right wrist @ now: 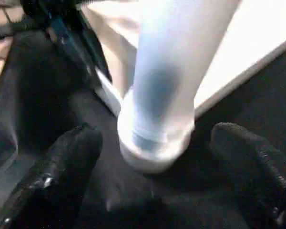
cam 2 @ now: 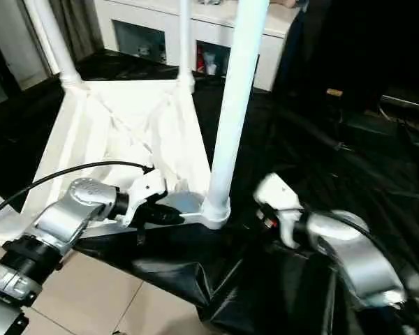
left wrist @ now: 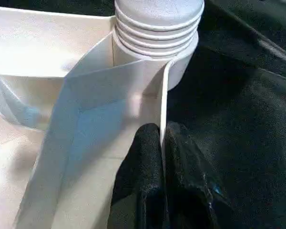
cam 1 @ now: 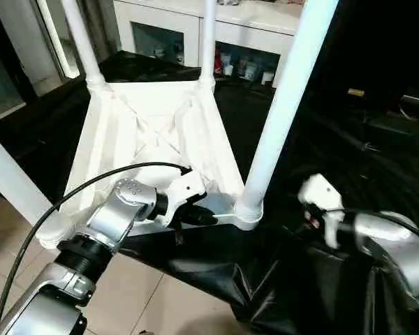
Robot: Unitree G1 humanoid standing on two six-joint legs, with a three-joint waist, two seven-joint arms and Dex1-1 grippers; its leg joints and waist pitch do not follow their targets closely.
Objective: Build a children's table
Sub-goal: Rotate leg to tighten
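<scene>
The white table top (cam 1: 153, 132) lies upside down on a black sheet, ribs facing up. Legs stand in all four corner sockets: near right (cam 1: 279, 112), far right (cam 1: 209, 35), far left (cam 1: 84, 42) and near left (cam 1: 14, 188). My left gripper (cam 1: 202, 215) is shut on the top's near rim (left wrist: 163, 95), just beside the near right socket (left wrist: 157, 28); its fingers (left wrist: 143, 162) pinch the thin wall. My right gripper (right wrist: 152, 162) is open, its fingers (right wrist: 62, 167) standing wide on either side of that socket's base (right wrist: 152, 143) without touching it.
A white cabinet with glass doors (cam 1: 195, 28) stands behind the table. The black sheet (cam 1: 321, 139) covers the work surface and hangs over its near edge above a tiled floor (cam 1: 146, 300). A black cable (cam 1: 56, 202) loops over my left forearm. Dark objects (cam 1: 384, 125) lie at far right.
</scene>
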